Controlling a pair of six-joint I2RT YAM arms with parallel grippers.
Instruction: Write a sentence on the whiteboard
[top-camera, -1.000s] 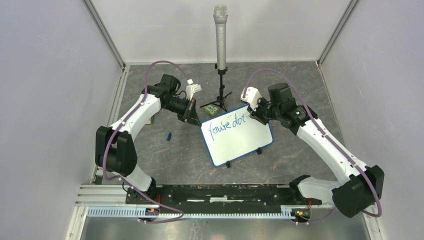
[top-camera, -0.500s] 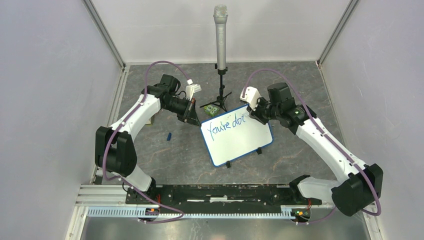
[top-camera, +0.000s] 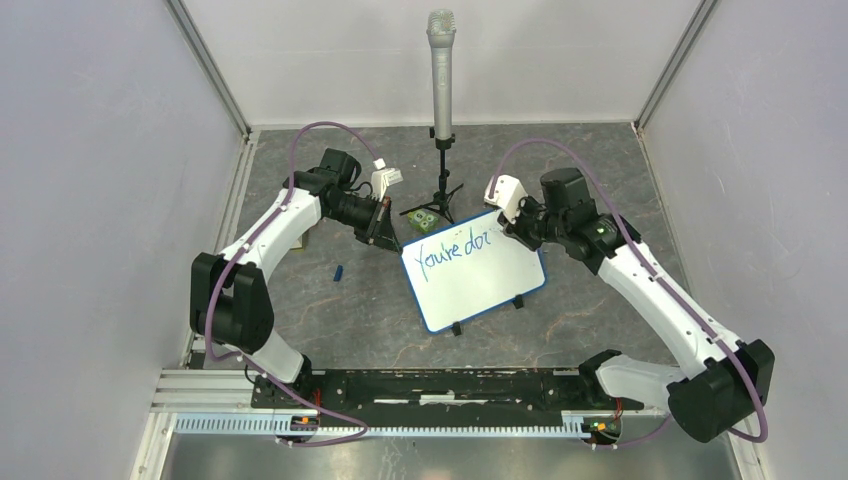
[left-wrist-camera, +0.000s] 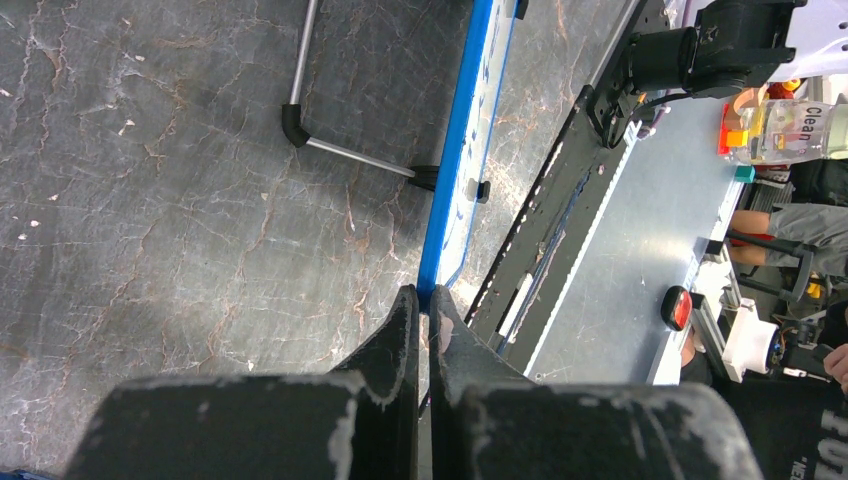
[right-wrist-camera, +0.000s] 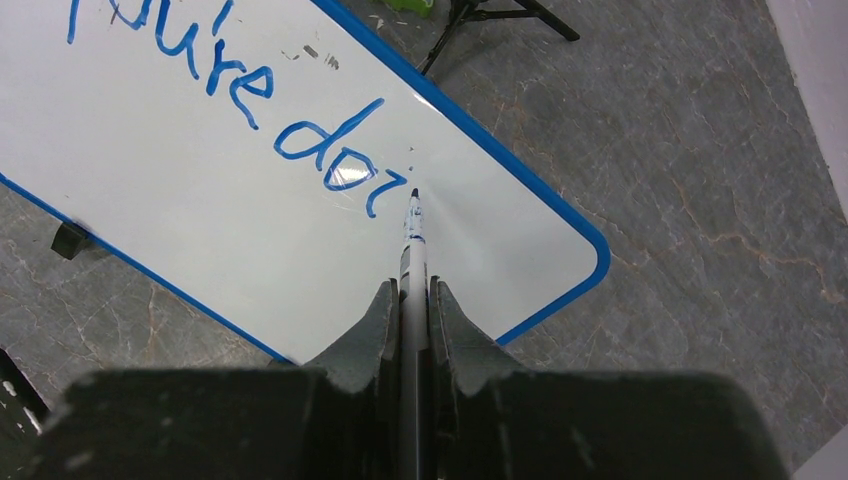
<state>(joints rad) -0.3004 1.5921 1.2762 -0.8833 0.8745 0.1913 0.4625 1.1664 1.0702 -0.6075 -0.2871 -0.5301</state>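
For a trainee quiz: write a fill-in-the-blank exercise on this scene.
The right gripper is shut on a ____. The jaws of the left gripper pinch the ____ edge of the whiteboard. The sentence begins with the word ____. Behind the whiteboard stands an upright ____.
Missing words: marker; blue; You're; microphone.

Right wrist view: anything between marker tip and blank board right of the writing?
Nothing visible. The marker in the right gripper has its tip beside the last stroke of the sentence; the whiteboard beyond is bare to its edge.
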